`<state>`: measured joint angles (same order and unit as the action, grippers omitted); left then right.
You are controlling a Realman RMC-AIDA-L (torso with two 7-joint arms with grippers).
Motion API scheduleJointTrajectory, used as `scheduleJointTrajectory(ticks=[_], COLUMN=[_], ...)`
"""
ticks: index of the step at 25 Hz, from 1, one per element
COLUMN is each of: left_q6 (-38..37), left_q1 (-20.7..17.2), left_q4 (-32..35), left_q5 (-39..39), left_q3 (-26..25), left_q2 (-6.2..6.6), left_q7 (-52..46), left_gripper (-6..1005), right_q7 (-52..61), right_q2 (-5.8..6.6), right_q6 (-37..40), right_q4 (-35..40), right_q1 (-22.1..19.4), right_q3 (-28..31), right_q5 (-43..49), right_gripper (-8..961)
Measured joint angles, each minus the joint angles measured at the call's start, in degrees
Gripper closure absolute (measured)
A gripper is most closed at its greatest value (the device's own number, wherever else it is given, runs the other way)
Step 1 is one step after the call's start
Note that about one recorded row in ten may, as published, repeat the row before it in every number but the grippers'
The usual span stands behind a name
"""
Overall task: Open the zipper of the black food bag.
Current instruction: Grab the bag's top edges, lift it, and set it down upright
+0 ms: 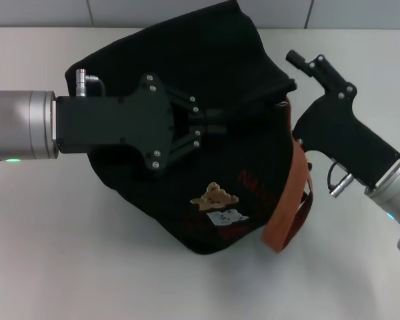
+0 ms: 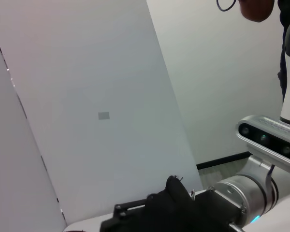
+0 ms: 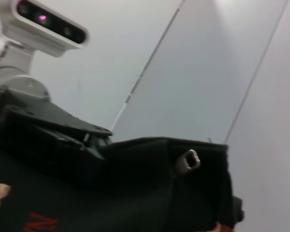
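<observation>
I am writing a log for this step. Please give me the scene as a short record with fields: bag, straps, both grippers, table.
bag: black food bag slumped on the table, bear patches up
straps: orange-brown strap hanging at the bag's right side
left gripper: over the bag's middle, fingers closed on the fabric
right gripper: at the bag's right edge
zipper pull: metal tab at the top seam, free
table: white

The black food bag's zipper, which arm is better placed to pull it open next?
Probably the right. The left gripper is already over the top of the black food bag, its jaws closed together on the fabric there. The right gripper sits open at the bag's edge, near the zipper pull.
</observation>
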<state>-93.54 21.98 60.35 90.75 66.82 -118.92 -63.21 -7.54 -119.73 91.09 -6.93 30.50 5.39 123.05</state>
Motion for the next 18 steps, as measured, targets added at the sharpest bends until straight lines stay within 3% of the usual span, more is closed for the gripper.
scheduleJointTrajectory(ticks=[18], left_q6=[0.47], left_q1=[0.55], left_q4=[0.74], left_q5=[-1.06], left_q3=[-2.37], left_q2=[0.27], left_q7=[-0.12], left_gripper=[906], right_q7=[-3.71], right_q2=[0.03], right_q6=[-4.85], right_q4=[-0.48], right_q1=[-1.05], right_q3=[0.83], right_q5=[0.33], right_gripper=[127])
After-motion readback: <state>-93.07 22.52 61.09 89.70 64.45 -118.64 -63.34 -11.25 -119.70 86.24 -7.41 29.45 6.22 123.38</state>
